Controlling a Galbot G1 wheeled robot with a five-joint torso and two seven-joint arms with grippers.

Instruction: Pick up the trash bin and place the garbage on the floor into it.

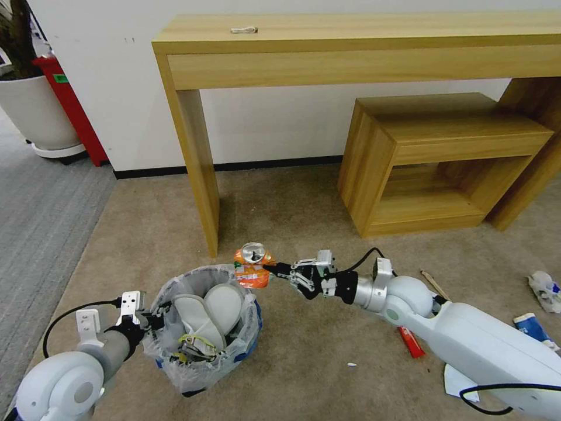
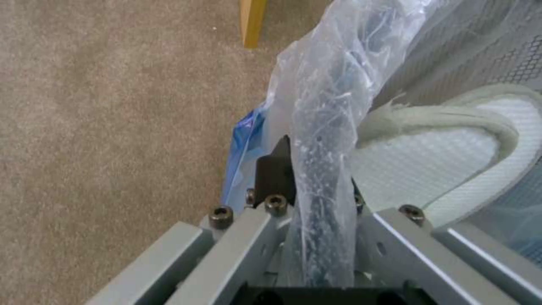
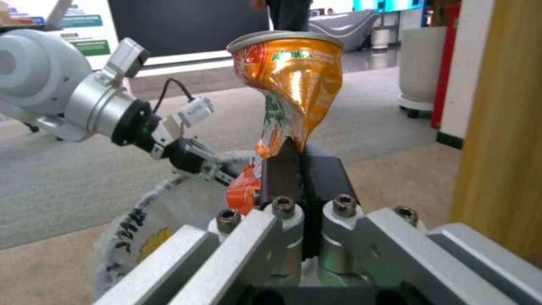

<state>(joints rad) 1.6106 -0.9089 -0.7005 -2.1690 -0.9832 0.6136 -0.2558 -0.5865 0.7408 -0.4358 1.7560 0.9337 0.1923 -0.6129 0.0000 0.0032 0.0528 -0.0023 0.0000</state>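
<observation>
The trash bin (image 1: 198,330), round and lined with a crinkly white bag with blue patches, sits low at the left over the beige floor (image 1: 304,193). Two white slippers (image 1: 213,310) lie inside it. My left gripper (image 1: 156,320) is shut on the bin's bagged rim (image 2: 324,169). My right gripper (image 1: 273,269) is shut on a crushed orange can (image 1: 253,266), holding it just past the bin's far right edge; the can (image 3: 285,91) is pinched at its flattened waist. More garbage lies on the floor at the right: a red wrapper (image 1: 412,342), a wooden stick (image 1: 433,285), a blue-and-white item (image 1: 532,327).
A tall wooden console table (image 1: 350,47) stands behind, its leg (image 1: 201,169) close to the can. A low wooden side table (image 1: 438,158) is at the right. Grey striped carpet (image 1: 41,210), a white planter (image 1: 35,111) and a red object (image 1: 73,105) are at the left.
</observation>
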